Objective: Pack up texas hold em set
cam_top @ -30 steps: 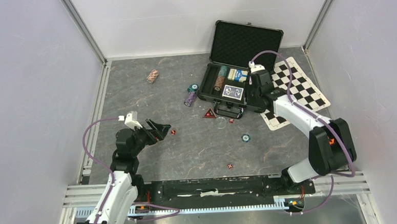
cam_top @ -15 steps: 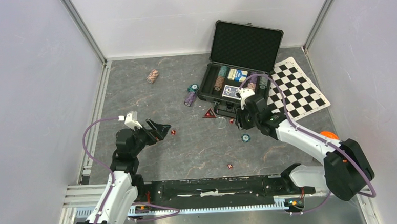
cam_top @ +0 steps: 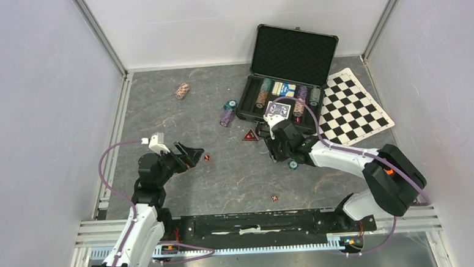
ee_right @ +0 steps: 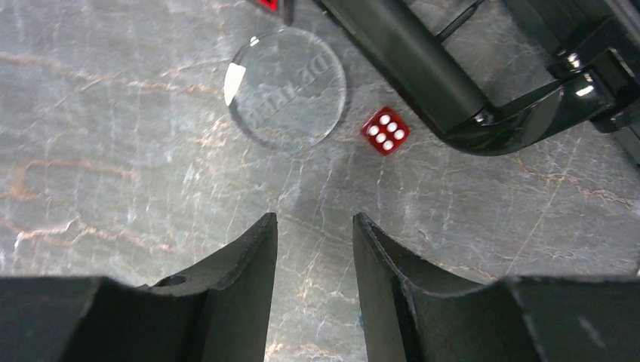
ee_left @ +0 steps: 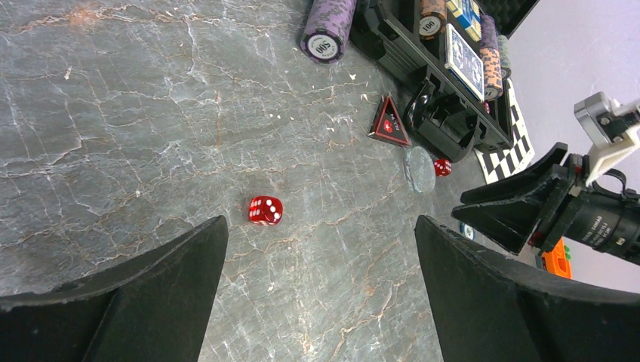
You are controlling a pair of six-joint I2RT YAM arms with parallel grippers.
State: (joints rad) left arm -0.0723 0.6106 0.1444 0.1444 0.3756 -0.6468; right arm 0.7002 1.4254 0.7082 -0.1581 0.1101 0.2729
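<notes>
Right tool [ee_right: 313, 226]: fingers partly spread, nothing between them, low over the desk [ee_right: 113, 188].
- Red die [ee_right: 385, 130], six pips up: just ahead of the tips, slightly right.
- Clear round disc [ee_right: 287, 87]: ahead, left.
- Case handle [ee_right: 468, 113]: beyond the die, right.

Left tool [ee_left: 318, 226]: spread wide, empty.
- Second red die [ee_left: 265, 210]: ahead, nearer the left finger.
- Red triangular marker [ee_left: 389, 124] and open black case [ee_left: 453, 128]: farther ahead, right.
- Purple chip stack [ee_left: 328, 30]: far ahead.

Top view only: teal chip [cam_top: 293, 164] just beside the right tool; pink chip stack [cam_top: 183, 90] far beyond the left tool; third die [cam_top: 275, 198] near the arm bases; checkered mat [cam_top: 349, 106] right of the case.
</notes>
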